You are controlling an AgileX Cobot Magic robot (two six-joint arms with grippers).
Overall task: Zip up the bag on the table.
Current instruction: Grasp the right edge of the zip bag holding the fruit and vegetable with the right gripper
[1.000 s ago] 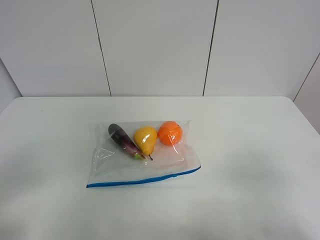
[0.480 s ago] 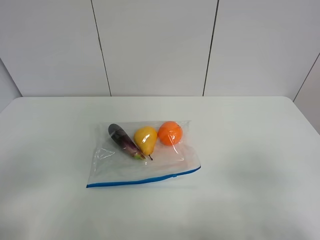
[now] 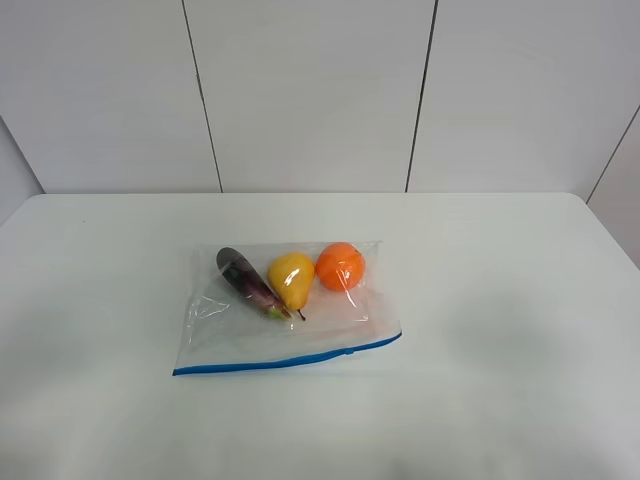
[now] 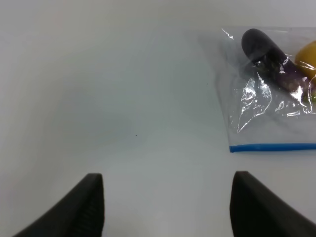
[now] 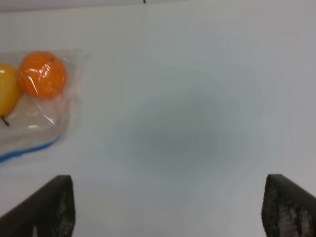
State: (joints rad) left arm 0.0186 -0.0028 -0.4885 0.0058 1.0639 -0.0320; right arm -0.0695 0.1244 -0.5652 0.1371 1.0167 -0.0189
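The bag lies flat near the middle of the white table, its blue zipper strip along the near edge. Through the clear plastic show a purple eggplant, a yellow pear and an orange. Neither arm appears in the exterior high view. In the left wrist view my left gripper stands open over bare table, with the bag's corner and the eggplant off to one side. My right gripper is open too, above bare table, the orange and the bag's edge well apart from it.
A white panelled wall rises behind the table's far edge. Bare tabletop stretches to the left and right of the bag and in front of it.
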